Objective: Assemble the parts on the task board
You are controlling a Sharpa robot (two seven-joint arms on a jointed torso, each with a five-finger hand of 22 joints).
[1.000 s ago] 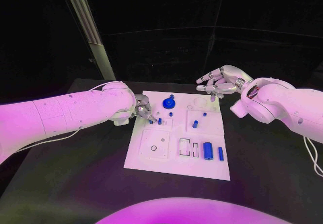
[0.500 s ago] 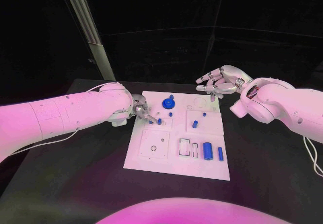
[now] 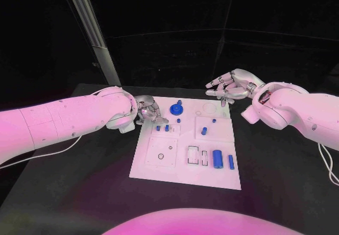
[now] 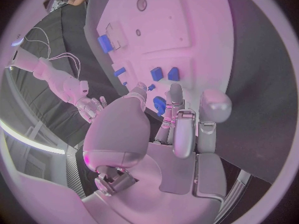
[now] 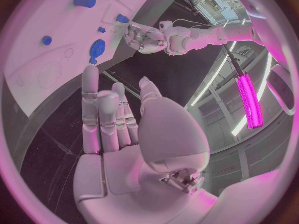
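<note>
Head view: a white rectangular task board [image 3: 185,164] is laid lengthwise away from the robot on the black table [image 3: 84,186]. The left hand [image 3: 147,111] is held at the board's far left edge; two small blue upright pegs [image 3: 161,128] are found just on the near side of its fingertips, and a blue gear-shaped disc [image 3: 177,108] just beside it toward the right arm. Two blue cylinders [image 3: 223,158] are laid in the near right part of the board, long axes along the board. The right hand [image 3: 230,85] is held above the far right corner, fingers apart, nothing gripped. The left hand is the nearer to the pegs. Against the earlier pictures, the left hand is raised off the pegs and turned; the parts are unmoved. Left wrist view: the left hand [image 4: 174,129] is seen with fingers loosely together and extended toward the blue pieces [image 4: 165,74]; whether a fingertip touches the nearest blue piece cannot be told. Right wrist view: the right hand [image 5: 118,119] is shown with straight, parted fingers, empty, well apart from the gear.
</note>
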